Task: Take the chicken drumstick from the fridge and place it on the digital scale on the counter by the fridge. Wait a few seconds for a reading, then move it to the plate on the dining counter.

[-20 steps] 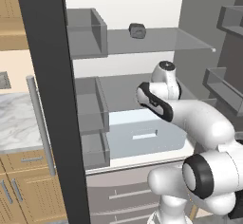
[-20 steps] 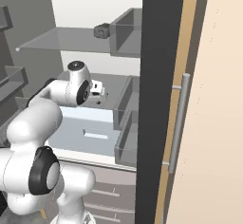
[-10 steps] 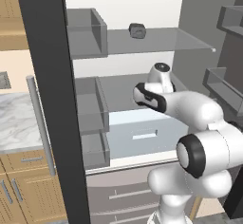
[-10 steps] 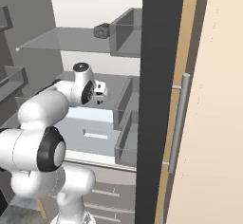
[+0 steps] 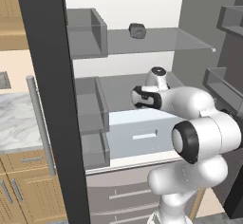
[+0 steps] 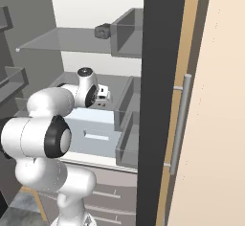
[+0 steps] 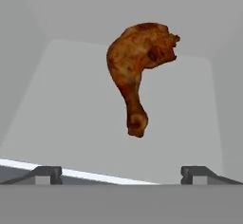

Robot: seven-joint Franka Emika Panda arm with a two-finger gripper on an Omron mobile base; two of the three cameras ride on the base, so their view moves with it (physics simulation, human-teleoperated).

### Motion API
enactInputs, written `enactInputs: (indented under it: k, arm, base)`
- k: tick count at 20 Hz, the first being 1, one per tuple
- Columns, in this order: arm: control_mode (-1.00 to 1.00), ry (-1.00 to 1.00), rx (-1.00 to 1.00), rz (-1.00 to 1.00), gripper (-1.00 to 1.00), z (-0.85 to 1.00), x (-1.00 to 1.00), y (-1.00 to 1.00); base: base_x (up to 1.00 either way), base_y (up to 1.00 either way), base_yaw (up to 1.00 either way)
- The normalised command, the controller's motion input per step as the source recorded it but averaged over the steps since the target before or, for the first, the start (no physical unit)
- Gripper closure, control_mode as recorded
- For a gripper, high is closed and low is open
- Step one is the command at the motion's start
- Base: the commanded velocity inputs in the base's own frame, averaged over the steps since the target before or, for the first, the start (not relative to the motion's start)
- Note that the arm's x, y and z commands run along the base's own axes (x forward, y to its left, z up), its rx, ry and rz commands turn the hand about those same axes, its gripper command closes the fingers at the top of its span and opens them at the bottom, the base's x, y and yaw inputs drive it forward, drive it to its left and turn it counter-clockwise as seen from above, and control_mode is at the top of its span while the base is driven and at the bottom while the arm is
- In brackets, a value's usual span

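**A:** ok left to right, what's there? Far left in the left base view I get a bit of marble worktop over wooden cabinets, then the dark edge of the fridge door with its long silver handle.

**B:** yep, and past that the door is open onto the white inside. Grey shelf bins are stacked on the door side, with a glass shelf up top that has a small grey lumpy object sitting on it. Below that is the white drawer.

**A:** and the arm?

**B:** It reaches in over the drawer at middle-shelf height, wrist pointing toward the back. From the right base view you can just see the tool poking out past the wrist, right beside the bins on that side.

**A:** open or closed?

**B:** Spread wide. In the hand view the two fingertips sit far apart at the bottom with nothing between them.

**A:** so where's the chicken drumstick?

**B:** Lying on the grey drawer floor ahead of the tool, roughly centered between the tips but well apart from them. Fat end is away from the camera, narrow bone end points back toward the tool. Not touched.
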Motion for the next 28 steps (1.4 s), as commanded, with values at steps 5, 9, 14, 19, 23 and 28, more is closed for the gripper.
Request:
enactInputs:
  k: [5,9,14,19,23,28]
  arm:
    - [-1.00,0.00,0.00,0.00,-1.00,-0.21,0.26,0.00]
    - [-1.00,0.00,0.00,0.00,-1.00,-0.15,0.34,0.00]
    - [-1.00,0.00,0.00,0.00,-1.00,-0.04,0.39,0.00]
    - [-1.00,0.00,0.00,0.00,-1.00,-0.10,0.39,0.00]
    - [-1.00,0.00,0.00,0.00,-1.00,-0.25,0.38,0.00]
    - [-1.00,0.00,0.00,0.00,1.00,-0.41,0.29,0.00]
  base:
    - [0.00,0.00,0.00]
    - [0.00,0.00,0.00]
    - [0.00,0.00,0.00]
    - [0.00,0.00,0.00]
    - [0.00,0.00,0.00]
    - [0.00,0.00,0.00]
